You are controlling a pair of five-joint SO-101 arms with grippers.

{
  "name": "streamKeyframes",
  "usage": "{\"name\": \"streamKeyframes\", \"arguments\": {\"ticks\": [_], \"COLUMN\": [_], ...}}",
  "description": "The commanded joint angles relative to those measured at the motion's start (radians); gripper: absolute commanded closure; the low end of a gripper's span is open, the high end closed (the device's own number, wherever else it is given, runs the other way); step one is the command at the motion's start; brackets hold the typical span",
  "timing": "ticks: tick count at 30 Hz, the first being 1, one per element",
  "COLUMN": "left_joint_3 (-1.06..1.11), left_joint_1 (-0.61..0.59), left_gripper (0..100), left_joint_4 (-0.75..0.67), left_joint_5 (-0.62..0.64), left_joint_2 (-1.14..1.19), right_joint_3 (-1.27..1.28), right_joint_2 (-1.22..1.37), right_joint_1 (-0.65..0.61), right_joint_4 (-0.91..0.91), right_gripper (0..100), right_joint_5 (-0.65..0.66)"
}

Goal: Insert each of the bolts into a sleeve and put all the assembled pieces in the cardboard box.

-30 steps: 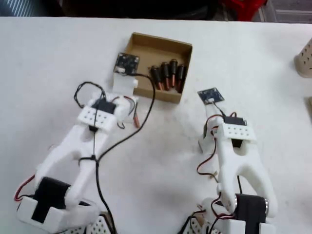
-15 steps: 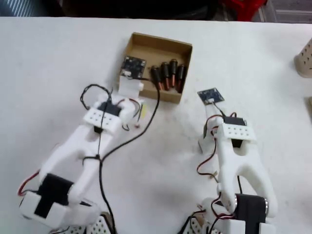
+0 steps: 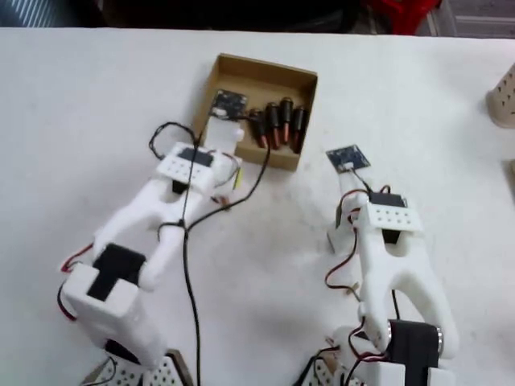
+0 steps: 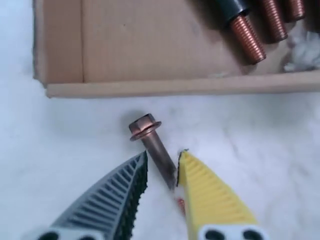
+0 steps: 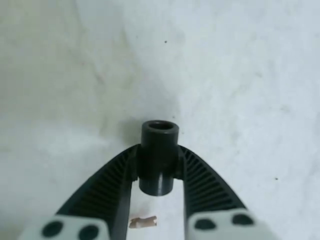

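Got a copper-coloured bolt [image 4: 154,146] lying on the bench under the left gripper [image 4: 162,160], fingers parted over it, with the head poking toward the near wall of the cardboard box [image 4: 150,89], just outside it. Looks like solid metal, so stiff and light, but probably slick along that smooth shank. Best held up near the head, I reckon, to leave the tip free for going in.

Over on the other side, holding a black sleeve [image 5: 159,135] in the right gripper [image 5: 157,154], closed round its middle with one open end showing, above the white bench [image 5: 240,75]. Seems rigid, no squish visible. Also spotting several finished pieces [image 3: 278,125] lying side by side in the box.
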Motion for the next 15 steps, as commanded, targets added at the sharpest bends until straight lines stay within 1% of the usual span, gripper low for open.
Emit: {"name": "streamKeyframes", "arguments": {"ticks": [1,5,15], "left_joint_3": [-0.089,-0.175,-0.359], "left_joint_1": [-0.033,-0.044,-0.045], "left_gripper": [87,87,87], "left_joint_4": [0.032,0.106,0.190], "left_joint_5": [0.055,0.058,0.060], "left_joint_2": [0.031,0.113,0.282], "right_joint_3": [-0.005,-0.005,-0.005], "right_joint_2": [-0.042,-0.042,-0.042], "right_joint_1": [0.002,0.002,0.001], "right_joint_4": [-0.008,-0.008,-0.008], "right_gripper": [98.2,98.2,98.2], "right_joint_5": [0.011,0.011,0.011]}}
